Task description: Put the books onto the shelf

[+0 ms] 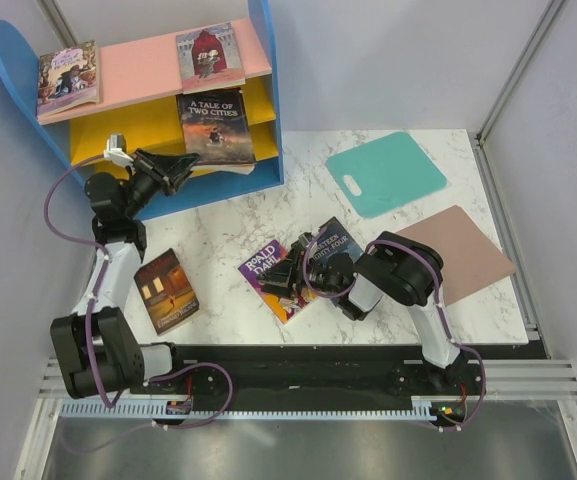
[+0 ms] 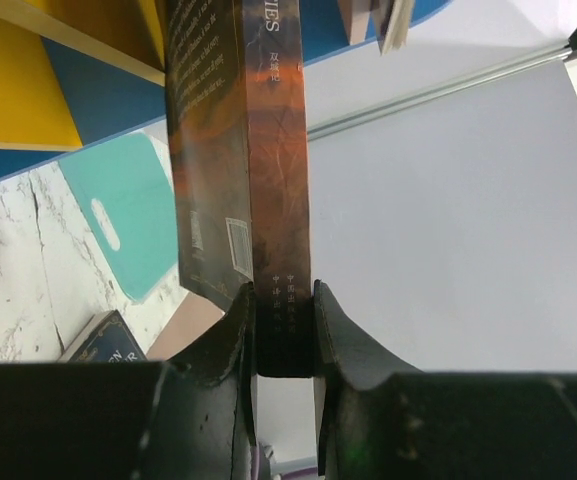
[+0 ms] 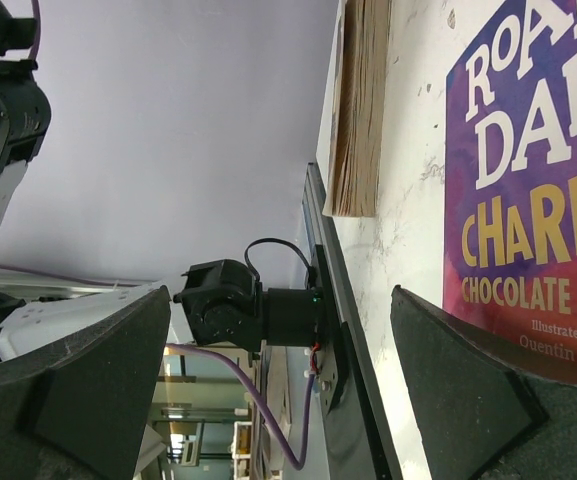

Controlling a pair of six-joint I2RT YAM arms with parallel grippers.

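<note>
Two findings: we see the left gripper [image 2: 283, 305] clamped on the spine of a brown-orange book [image 2: 268, 150], likely seating it on the shelf [image 1: 118, 135]; the right gripper [image 3: 278, 360] gapes wide above a purple book [image 3: 528, 200].

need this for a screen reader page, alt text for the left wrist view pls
The left gripper is clamped on the spine of a dark brown-orange book running up the frame. Left of it are the shelf, a teal mat and the marble table.
</note>
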